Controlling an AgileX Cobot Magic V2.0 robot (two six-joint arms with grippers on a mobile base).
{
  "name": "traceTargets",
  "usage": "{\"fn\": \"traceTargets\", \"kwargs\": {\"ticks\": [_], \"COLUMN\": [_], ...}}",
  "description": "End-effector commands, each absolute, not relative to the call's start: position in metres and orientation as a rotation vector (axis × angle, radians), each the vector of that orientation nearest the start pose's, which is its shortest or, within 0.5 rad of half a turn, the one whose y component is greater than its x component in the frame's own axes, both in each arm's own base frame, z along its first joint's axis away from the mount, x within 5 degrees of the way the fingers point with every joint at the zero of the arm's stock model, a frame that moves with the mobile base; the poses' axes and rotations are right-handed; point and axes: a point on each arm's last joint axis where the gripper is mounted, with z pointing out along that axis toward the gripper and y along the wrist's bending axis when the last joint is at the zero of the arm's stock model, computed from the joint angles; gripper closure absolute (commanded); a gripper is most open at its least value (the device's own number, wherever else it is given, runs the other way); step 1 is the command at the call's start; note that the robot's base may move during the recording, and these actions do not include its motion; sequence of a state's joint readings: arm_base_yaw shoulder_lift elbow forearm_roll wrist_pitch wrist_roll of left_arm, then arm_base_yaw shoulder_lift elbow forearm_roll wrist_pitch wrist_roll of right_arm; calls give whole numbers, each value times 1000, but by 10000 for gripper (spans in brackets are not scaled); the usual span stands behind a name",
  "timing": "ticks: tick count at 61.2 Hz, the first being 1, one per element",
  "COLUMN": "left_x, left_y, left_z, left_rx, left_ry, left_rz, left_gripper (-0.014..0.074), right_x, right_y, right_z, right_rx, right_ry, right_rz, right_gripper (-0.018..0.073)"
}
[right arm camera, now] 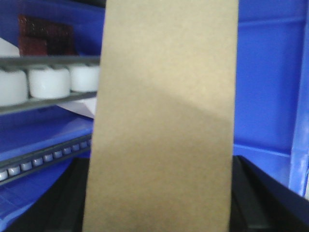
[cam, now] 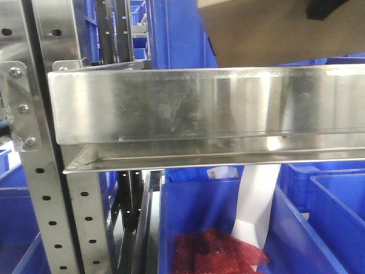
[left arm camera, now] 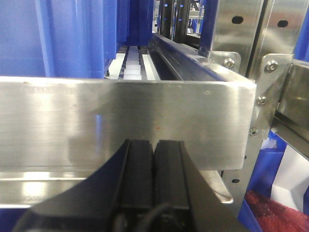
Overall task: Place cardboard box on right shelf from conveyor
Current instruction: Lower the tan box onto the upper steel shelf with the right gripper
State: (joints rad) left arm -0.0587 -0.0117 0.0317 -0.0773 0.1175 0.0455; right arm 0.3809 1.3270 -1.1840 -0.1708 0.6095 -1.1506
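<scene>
- The cardboard box (right arm camera: 161,121) fills the middle of the right wrist view, tall and narrow, with the black fingers (right arm camera: 263,198) of the right tool (right arm camera: 159,212) flanking its lower sides at 4 and 8 o'clock; I judge the tool clamped on it.
- In the front view the same tan box (cam: 268,34) shows at 1 o'clock, above the right shelf (cam: 205,108) and in front of blue bins (cam: 177,28).
- The step in hand looks like carrying the box over the shelf's front lip. To do it well, keep the box upright, clear the lip before lowering, and release only once its base rests flat.
- The lip is a broad steel edge spanning the front view; a perforated upright (cam: 57,200) stands at 8 o'clock. Blue bins crowd behind and beside the box, so open room seems tight.
- A roller track (right arm camera: 43,84) with white rollers lies at 9 o'clock of the box in the right wrist view.
- The left tool (left arm camera: 154,179) has its black pads pressed together, holding nothing, low before another steel lip (left arm camera: 125,121).
- The conveyor is not in view.
</scene>
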Motion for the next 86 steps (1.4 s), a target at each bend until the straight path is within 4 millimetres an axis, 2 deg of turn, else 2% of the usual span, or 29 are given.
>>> {"fn": "traceTargets", "kwargs": {"ticks": [1,5,10,12,15,20,23,37,54,67,73,86], "left_x": [56,56,56,56,56,56,56,56,56,56,56,56], "left_y": [-4,-4,-4,-4,-4,-4,-4,-4,-4,-4,-4,-4], "left_z": [198,198,198,198,198,198,198,198,198,198,198,198], "left_rx": [20,20,20,20,20,20,20,20,20,20,20,20], "left_ry": [1529,1529,1529,1529,1529,1529,1529,1529,1529,1529,1529,1529], "left_rz": [-80,-80,-80,-80,-80,-80,-80,-80,-80,-80,-80,-80], "left_gripper": [712,713,713,713,713,713,713,713,712,713,713,713], "right_x": [274,275,275,275,275,275,275,271,255,237,226,189], "right_y": [99,99,99,99,99,100,100,101,100,94,88,69], "right_z": [388,388,388,388,388,386,385,385,396,406,405,397], "right_rx": [-1558,-1555,-1554,-1552,-1545,-1535,-1533,-1497,-1299,-946,-780,-416], "right_ry": [1454,1452,1454,1456,1459,1451,1447,1481,1610,1782,1807,1774], "right_rz": [-664,-665,-662,-658,-652,-650,-650,-578,-380,-125,-45,138], "right_gripper": [370,351,269,216,80,-97,-71,-71,-71,-69,-45,129]}}
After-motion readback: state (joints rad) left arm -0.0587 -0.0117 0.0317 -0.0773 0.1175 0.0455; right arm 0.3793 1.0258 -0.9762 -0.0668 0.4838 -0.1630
